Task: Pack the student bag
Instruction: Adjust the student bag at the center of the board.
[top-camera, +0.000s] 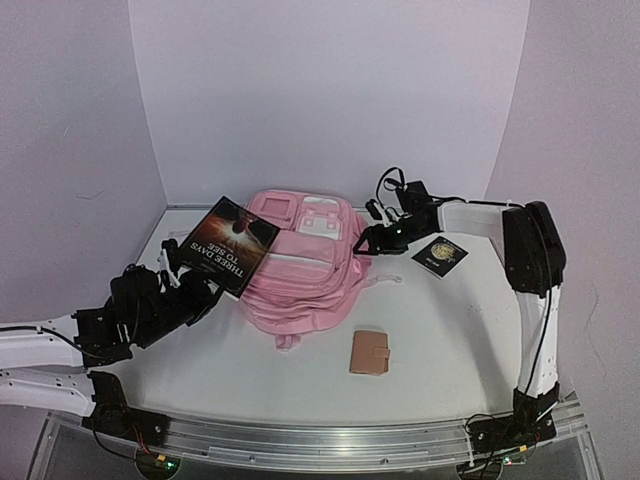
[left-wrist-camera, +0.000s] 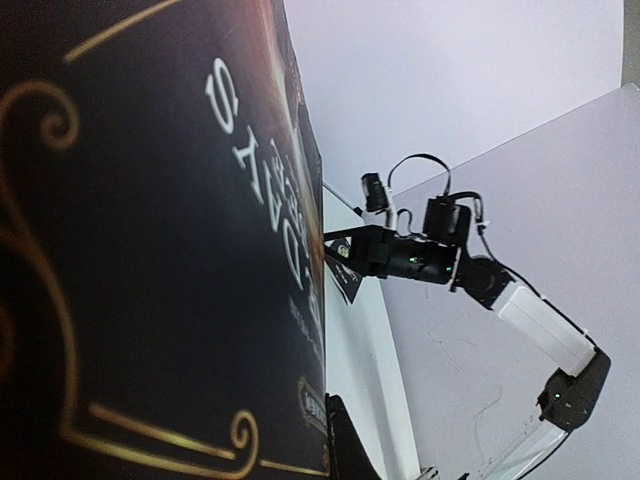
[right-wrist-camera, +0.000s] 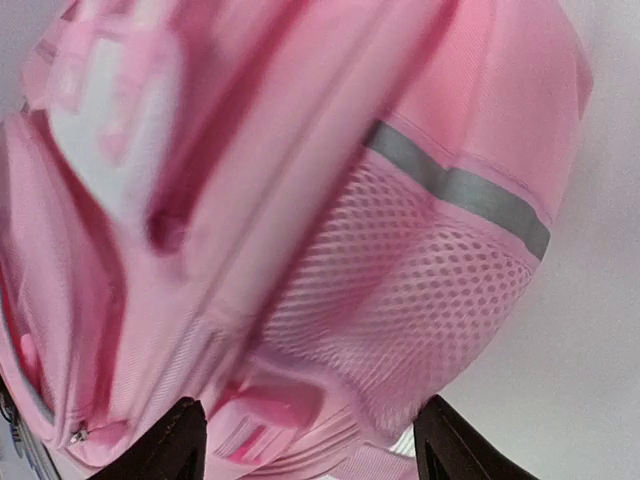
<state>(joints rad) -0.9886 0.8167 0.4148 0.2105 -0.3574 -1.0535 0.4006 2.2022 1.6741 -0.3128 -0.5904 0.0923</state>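
Note:
The student bag (top-camera: 300, 275), a soft pink backpack, lies flat in the middle of the table. My left gripper (top-camera: 203, 290) is shut on the lower edge of a black book (top-camera: 228, 245) titled "Three Days to See" and holds it tilted over the bag's left side. The book's cover (left-wrist-camera: 150, 250) fills the left half of the left wrist view, with one dark finger (left-wrist-camera: 350, 445) beside its edge. My right gripper (top-camera: 367, 240) stands open at the bag's right side. In the right wrist view its fingertips (right-wrist-camera: 180, 440) flank the bag's mesh side pocket (right-wrist-camera: 400, 300) below a grey stripe (right-wrist-camera: 455, 188).
A small black booklet (top-camera: 440, 253) lies at the right, under the right arm. A brown wallet (top-camera: 369, 352) lies in front of the bag, nearer the table's front edge. White walls close the table in at the back and sides.

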